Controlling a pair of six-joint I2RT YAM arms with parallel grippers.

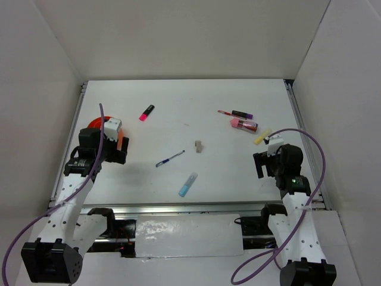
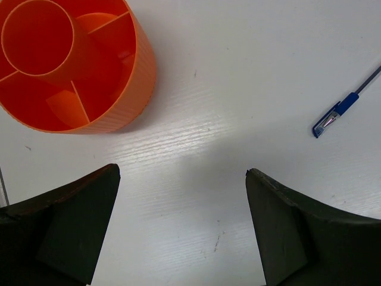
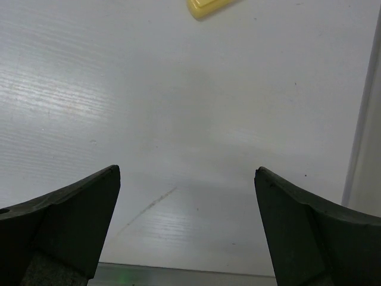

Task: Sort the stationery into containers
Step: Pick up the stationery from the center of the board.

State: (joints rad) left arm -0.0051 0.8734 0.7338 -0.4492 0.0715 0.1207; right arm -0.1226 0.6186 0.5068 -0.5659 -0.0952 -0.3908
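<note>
Eight things are lying on the white bench (image 1: 238,173), and none seem to be sitting in the round orange plastic cup (image 2: 134,89) yet, so the sorting is only starting. The left hand (image 2: 181,179) is hanging wide and empty just beside the cup. The thin blue pen (image 2: 339,110) and the pink highlighter with a black cap (image 1: 146,112) are lying nearest the cup. The stubby yellow highlighter (image 3: 208,6) is lying far from the cup, near the right hand (image 3: 187,173), which is also gaping wide and empty. The bench is looking smooth, with small scuffs. Plain white walls (image 1: 178,36) are standing around it.
</note>
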